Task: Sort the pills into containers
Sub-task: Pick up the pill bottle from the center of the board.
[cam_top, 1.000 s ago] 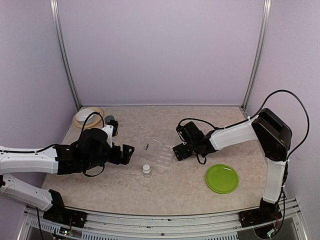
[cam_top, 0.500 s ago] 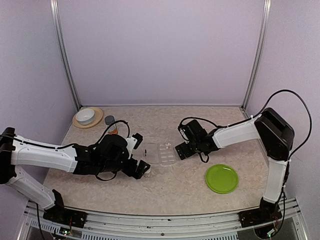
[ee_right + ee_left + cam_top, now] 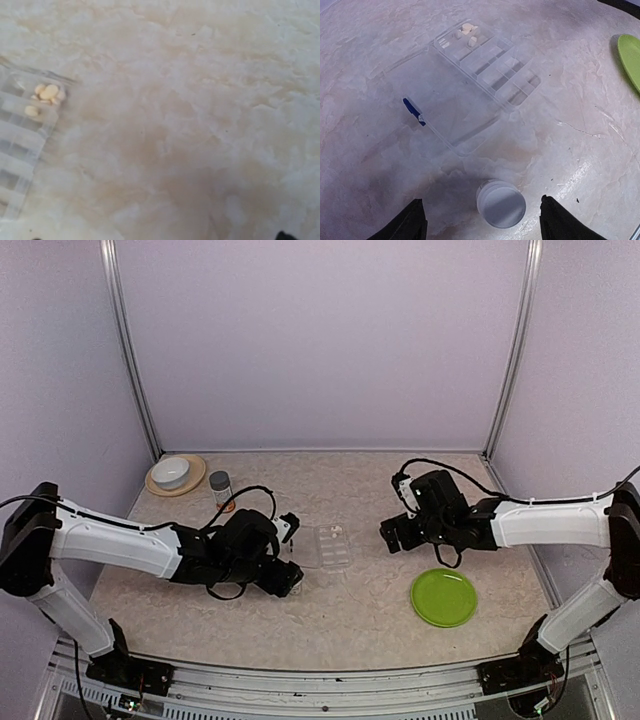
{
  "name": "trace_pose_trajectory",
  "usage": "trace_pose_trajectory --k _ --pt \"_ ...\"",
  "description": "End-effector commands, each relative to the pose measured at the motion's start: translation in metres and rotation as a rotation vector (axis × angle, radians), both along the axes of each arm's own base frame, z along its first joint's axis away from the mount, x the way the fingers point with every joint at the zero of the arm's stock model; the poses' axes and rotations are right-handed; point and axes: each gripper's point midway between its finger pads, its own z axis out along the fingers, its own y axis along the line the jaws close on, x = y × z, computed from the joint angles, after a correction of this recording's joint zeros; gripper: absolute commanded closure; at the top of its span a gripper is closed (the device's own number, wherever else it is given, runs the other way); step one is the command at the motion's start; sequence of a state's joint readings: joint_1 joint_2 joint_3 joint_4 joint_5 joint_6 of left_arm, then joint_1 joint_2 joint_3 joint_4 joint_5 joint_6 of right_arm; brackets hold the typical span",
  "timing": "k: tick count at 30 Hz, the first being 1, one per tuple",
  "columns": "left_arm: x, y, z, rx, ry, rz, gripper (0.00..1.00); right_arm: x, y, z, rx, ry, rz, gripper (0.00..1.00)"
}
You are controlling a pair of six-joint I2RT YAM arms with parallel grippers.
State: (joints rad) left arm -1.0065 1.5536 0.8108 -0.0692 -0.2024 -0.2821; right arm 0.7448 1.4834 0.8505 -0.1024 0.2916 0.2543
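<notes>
top: lilac walls [image 3: 320, 340] are enclosing a marbled beige table [image 3: 340, 625]; box [image 3: 326, 546] is lying between left gripper [image 3: 287, 576] and right gripper [image 3: 392, 536]. left wrist: jaws are standing apart around a bottle [image 3: 501, 204]. right wrist: jaws are gaping; pills [image 3: 46, 95] are sitting in box's end compartment.

Open clear divided box [image 3: 492, 75], whitish pills [image 3: 466, 32] in corner compartment

Robot test cell in a laboratory: a marbled counter [image 3: 340, 615] enclosed on three sides by plain lilac panels [image 3: 320, 340] on aluminium posts [image 3: 130, 350], with a cabled left arm [image 3: 110, 540] and right arm [image 3: 550, 525] bolted to a metal rail [image 3: 320, 677] at its near edge.
</notes>
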Motion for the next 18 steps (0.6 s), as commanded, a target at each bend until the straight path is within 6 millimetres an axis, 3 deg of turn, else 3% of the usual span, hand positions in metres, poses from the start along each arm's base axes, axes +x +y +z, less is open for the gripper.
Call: trace_pose_trajectory --k 1,11,18 --pt "0.003 -0.006 0.001 0.009 0.003 -0.006 0.25 -0.009 -0.005 0.004 0.041 0.006 0.003 0.00" --pt "0.006 -0.006 -0.007 0.031 0.027 0.003 0.28 -0.014 -0.006 0.016 0.065 -0.013 0.012 0.00" --pt "0.007 -0.010 -0.012 0.021 0.050 -0.013 0.47 -0.015 -0.003 0.014 0.067 -0.006 0.028 0.00"
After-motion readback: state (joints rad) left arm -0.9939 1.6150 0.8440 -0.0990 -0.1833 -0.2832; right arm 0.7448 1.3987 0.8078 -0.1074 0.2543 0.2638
